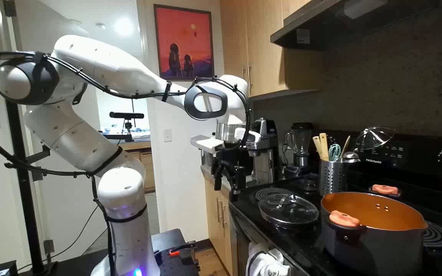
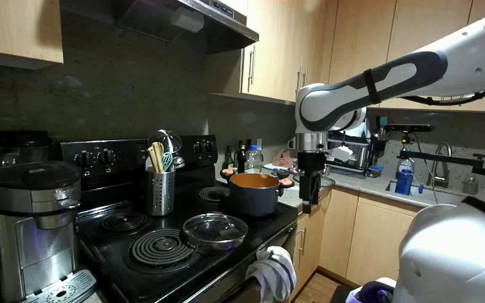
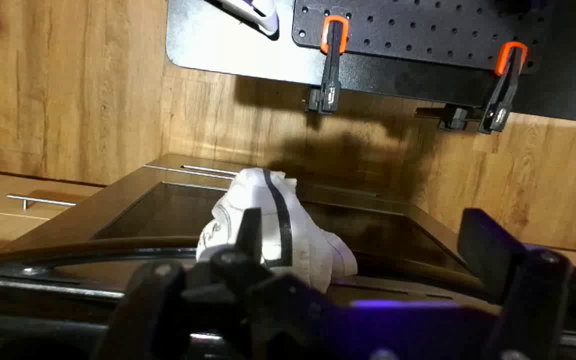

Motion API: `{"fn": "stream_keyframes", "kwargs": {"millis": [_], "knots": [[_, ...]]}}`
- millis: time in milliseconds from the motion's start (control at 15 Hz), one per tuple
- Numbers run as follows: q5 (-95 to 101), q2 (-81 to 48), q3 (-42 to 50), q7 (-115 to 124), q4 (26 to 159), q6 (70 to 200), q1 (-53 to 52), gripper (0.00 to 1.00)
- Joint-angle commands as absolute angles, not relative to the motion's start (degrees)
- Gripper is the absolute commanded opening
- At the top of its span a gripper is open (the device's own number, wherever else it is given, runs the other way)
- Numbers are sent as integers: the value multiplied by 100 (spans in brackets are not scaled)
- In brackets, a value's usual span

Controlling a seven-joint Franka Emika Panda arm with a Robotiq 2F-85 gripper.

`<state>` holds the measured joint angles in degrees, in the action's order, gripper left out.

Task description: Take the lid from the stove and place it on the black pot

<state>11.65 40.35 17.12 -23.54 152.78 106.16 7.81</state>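
Observation:
The lid [image 1: 288,211], clear glass with a metal rim and a handle on top, lies on the stove top at the front, beside the pot; it also shows in an exterior view [image 2: 215,231]. The black pot [image 1: 374,249], dark outside and orange inside with orange-padded handles, stands uncovered on the stove; it shows in both exterior views [image 2: 253,201]. My gripper [image 1: 226,188] points down in the air, apart from the lid and pot, near the stove's front edge [image 2: 307,206]. In the wrist view its fingers [image 3: 363,225] are wide apart with nothing between them. Neither lid nor pot is recognisable there.
A metal utensil holder [image 1: 332,178] stands behind the lid [image 2: 161,193]. A towel [image 3: 288,225] hangs on the oven door handle. A range hood [image 1: 320,23] overhangs the stove. A coffee machine [image 2: 36,227] stands beside the stove. A table with clamps [image 3: 333,65] carries the arm.

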Motion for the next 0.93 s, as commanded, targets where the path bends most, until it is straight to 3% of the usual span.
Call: {"fn": "stream_keyframes", "kwargs": {"millis": [0, 867], "knots": [[1146, 4029, 1685, -2368, 15272, 10610, 808, 100], [1132, 3865, 1731, -2478, 15137, 10775, 703, 100]]}}
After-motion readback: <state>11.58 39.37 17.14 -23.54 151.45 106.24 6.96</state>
